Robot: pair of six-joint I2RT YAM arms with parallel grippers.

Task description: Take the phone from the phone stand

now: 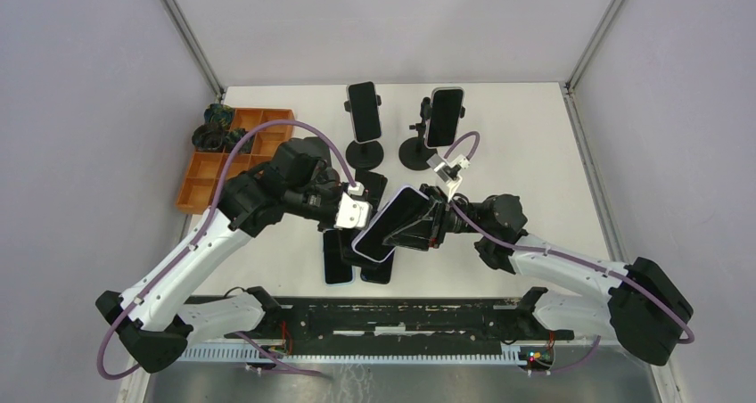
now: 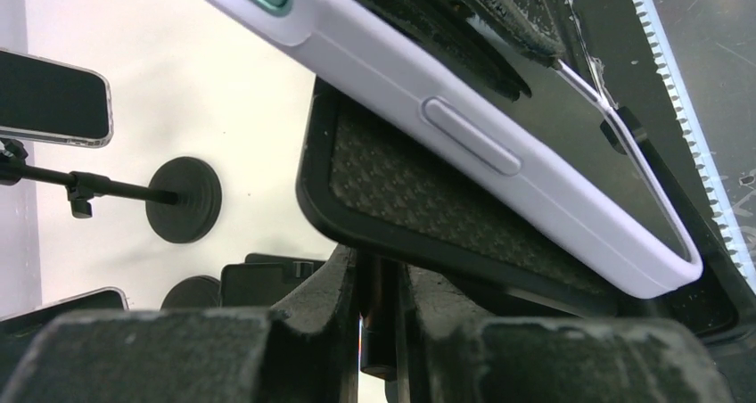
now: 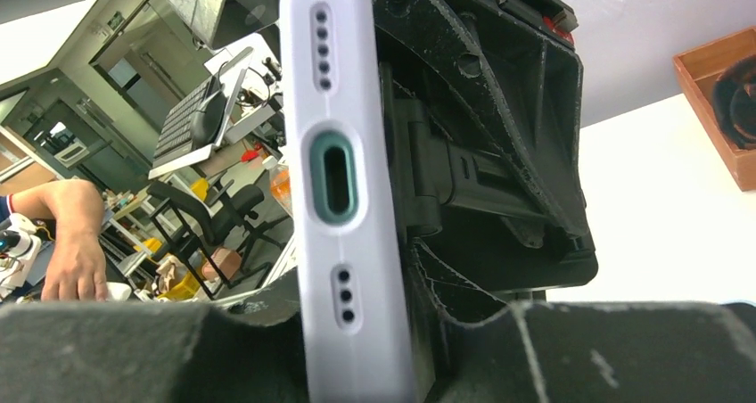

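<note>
A phone [image 1: 392, 223] in a pale lilac case hangs tilted above the table's middle, still seated in the black cradle of its phone stand [image 2: 401, 189]. My left gripper [image 2: 382, 269] is shut on the stand's thin black stem [image 2: 385, 309] just under the cradle; from above it [image 1: 355, 214] sits at the phone's left. My right gripper [image 1: 430, 225] comes in from the right. In its wrist view the phone's bottom edge [image 3: 343, 198] with the charging port stands between the fingers [image 3: 223, 341], which press close on both sides. The cradle [image 3: 499, 180] sits behind the phone.
Two more phones stand on stands at the back [image 1: 364, 111] [image 1: 444, 116]. Dark phones lie flat on the table under the arms [image 1: 337, 259] [image 1: 378, 271]. An orange compartment tray [image 1: 234, 153] holding dark items sits at the back left.
</note>
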